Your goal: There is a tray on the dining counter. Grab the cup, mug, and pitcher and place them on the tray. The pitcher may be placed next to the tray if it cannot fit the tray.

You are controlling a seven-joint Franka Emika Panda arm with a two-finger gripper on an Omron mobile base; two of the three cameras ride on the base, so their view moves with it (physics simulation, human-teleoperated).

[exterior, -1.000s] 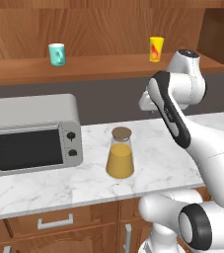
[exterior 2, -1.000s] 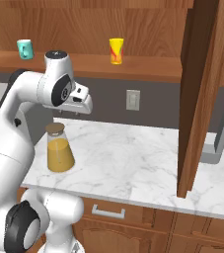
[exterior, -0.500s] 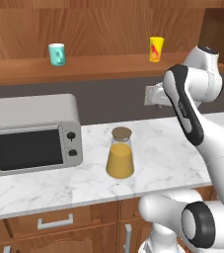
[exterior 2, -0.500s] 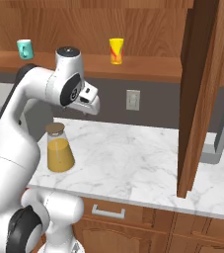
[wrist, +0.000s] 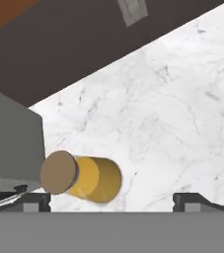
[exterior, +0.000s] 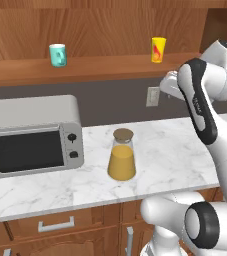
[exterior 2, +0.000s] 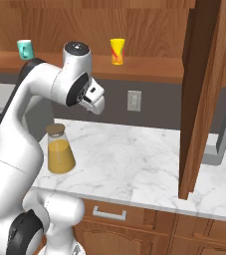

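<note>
We see the tool (wrist: 111,200) wide open and empty above the marble desk (exterior: 175,145), pitcher (exterior: 122,156) standing beside the microwave (exterior: 32,134), mug (exterior: 58,54) and cup (exterior: 158,49) on the wooden shelf (exterior: 95,67).

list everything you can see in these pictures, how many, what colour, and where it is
pitcher: one, clear glass with orange liquid and brown lid, standing on the marble counter right of the microwave
mug: one, teal, left on the wooden shelf
cup: one, yellow with a red mark, right on the shelf
microwave: one, grey, left on the counter
wall socket: one, pale, on the dark wall
cabinet door: one, brown, open at the right
counter: one, white marble
robot arm: one, white; fingers dark, wide open, above the counter
</note>
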